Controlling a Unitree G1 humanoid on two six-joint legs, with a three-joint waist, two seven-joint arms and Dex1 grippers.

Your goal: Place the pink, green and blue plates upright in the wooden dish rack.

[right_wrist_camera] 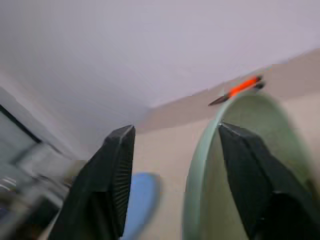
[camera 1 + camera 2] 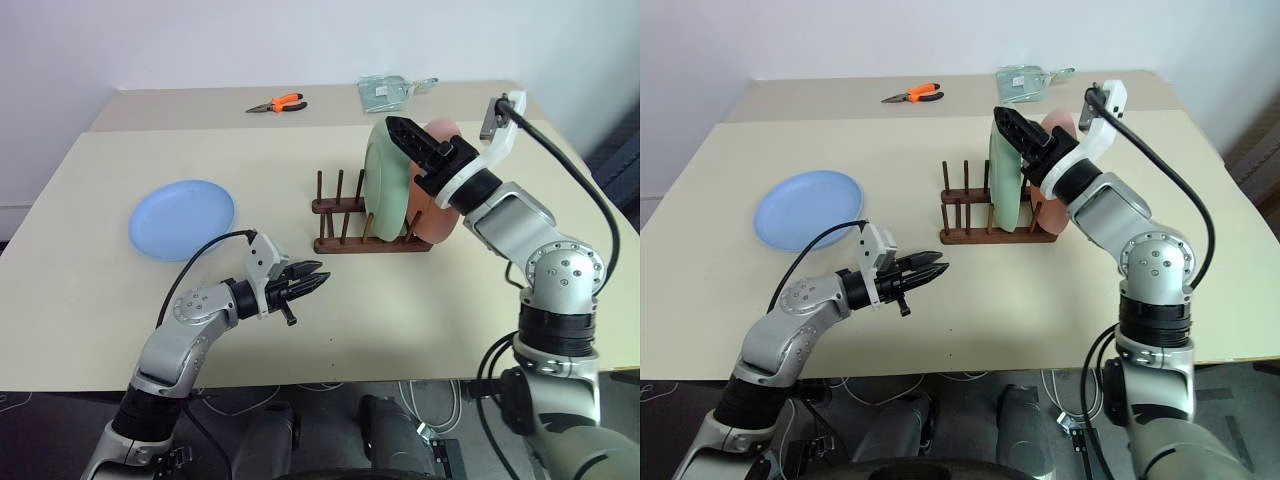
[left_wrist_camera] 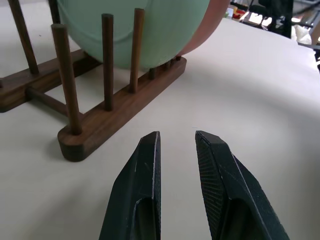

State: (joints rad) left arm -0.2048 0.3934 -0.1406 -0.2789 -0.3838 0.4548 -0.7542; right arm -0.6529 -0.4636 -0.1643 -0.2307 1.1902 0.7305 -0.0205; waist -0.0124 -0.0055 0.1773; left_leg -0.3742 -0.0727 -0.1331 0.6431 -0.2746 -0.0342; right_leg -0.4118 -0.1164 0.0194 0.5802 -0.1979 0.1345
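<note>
Right wrist view: right gripper [image 1: 172,170] jaws wide, straddling rim of pale mint green round plate [image 2: 383,175], upright in dark wooden peg rack [image 2: 365,240] beside pink plate [image 2: 440,205]. Recommend withdrawing straight up, no rim contact. Light blue plate [image 2: 181,217] lies flat well left of rack; left gripper [image 2: 305,283] narrow, empty.

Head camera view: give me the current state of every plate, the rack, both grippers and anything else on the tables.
Pale mint green round plate: upright in the rack.
Salmon pink round plate: upright in the rack, to the right of the green one.
Light blue round plate: flat on the table, apart from the rack.
Dark brown wooden dish rack: left slots free.
Right gripper: open, straddling the green plate's rim.
Left gripper: slightly open, empty.
Orange-handled pliers: lying on the far table.
</note>
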